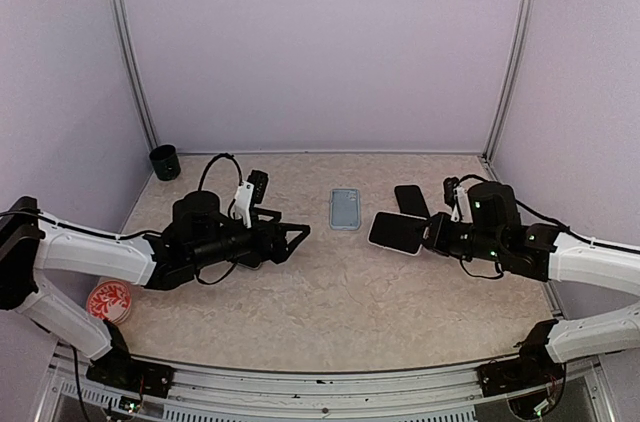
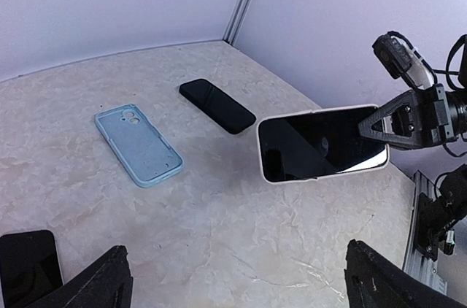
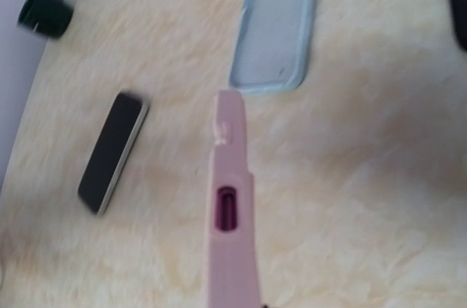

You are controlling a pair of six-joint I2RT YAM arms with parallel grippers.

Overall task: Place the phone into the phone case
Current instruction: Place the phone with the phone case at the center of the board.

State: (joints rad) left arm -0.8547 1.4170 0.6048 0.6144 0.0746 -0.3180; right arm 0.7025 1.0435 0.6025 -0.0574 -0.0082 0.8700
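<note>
A light blue phone case (image 1: 344, 208) lies open side up at the middle of the table, also visible in the left wrist view (image 2: 139, 145) and the right wrist view (image 3: 279, 31). My right gripper (image 1: 432, 232) is shut on one end of a phone (image 1: 398, 233) with a black screen and pale pink rim, holding it above the table right of the case. In the right wrist view I see this phone (image 3: 231, 213) edge-on, its port facing me. My left gripper (image 1: 292, 240) hovers left of the case, open and holding nothing (image 2: 237, 264).
A black phone (image 1: 411, 200) lies flat behind the held one. Another dark phone (image 2: 25, 264) rests on the table beside my left fingers. A black cup (image 1: 165, 162) stands at the back left corner, and a red round lid (image 1: 110, 300) sits near the front left edge.
</note>
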